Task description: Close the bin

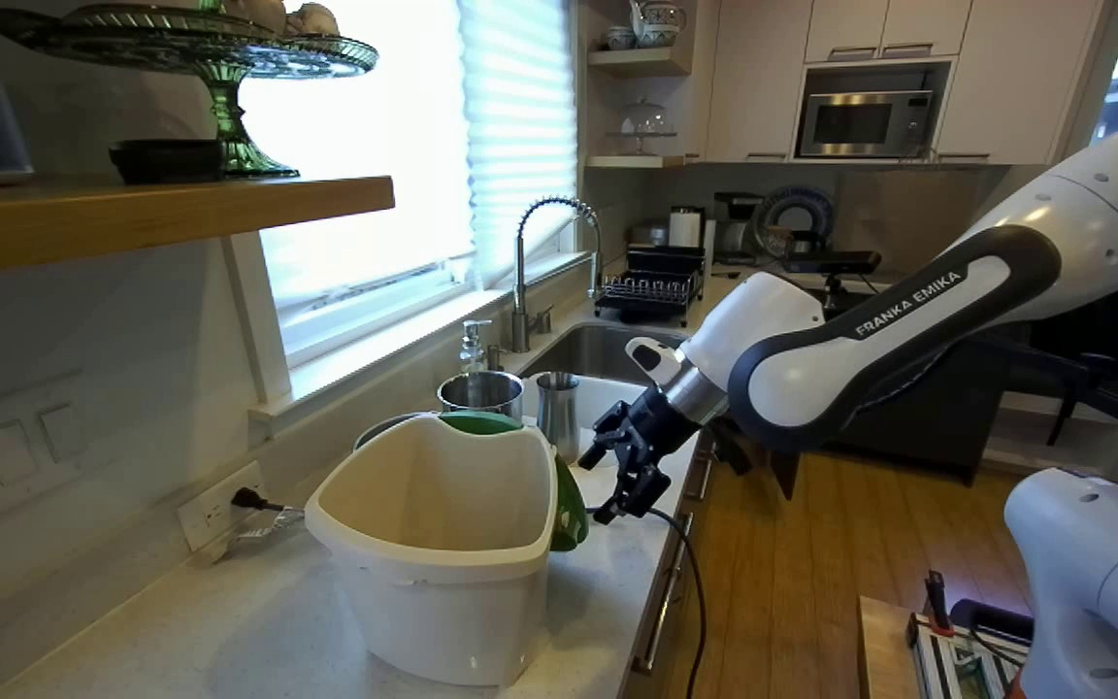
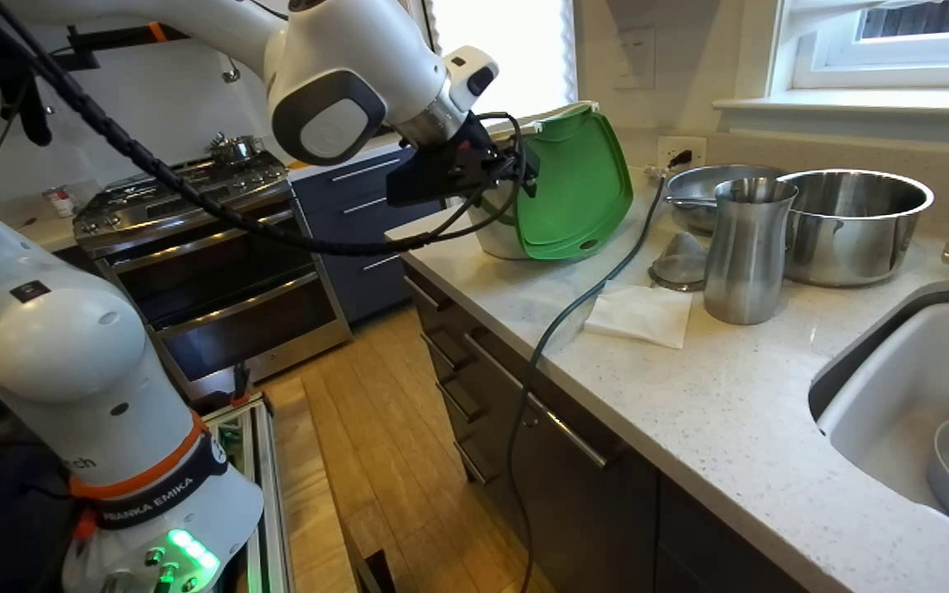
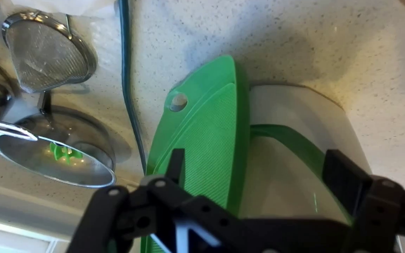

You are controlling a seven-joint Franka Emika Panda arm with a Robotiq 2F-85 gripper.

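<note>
One cream-white plastic bin (image 1: pixel 452 621) stands uncovered on the countertop (image 1: pixel 229 621), nearer to me than the sink (image 1: pixel 608 351), with its green lid (image 1: pixel 570 510) hanging down the side that faces the sink. Just right of the lid, likewise short of the sink, the Robotiq gripper (image 1: pixel 600 485) hovers with its fingers spread and nothing in their hold, though whether it brushes the lid I can't tell. It seems to be lining up on the lid; next it should catch the low free edge and swing that over the bin.

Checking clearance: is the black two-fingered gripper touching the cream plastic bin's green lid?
Apart: an exterior view shows pale countertop between the black gripper and the green lid.
</note>
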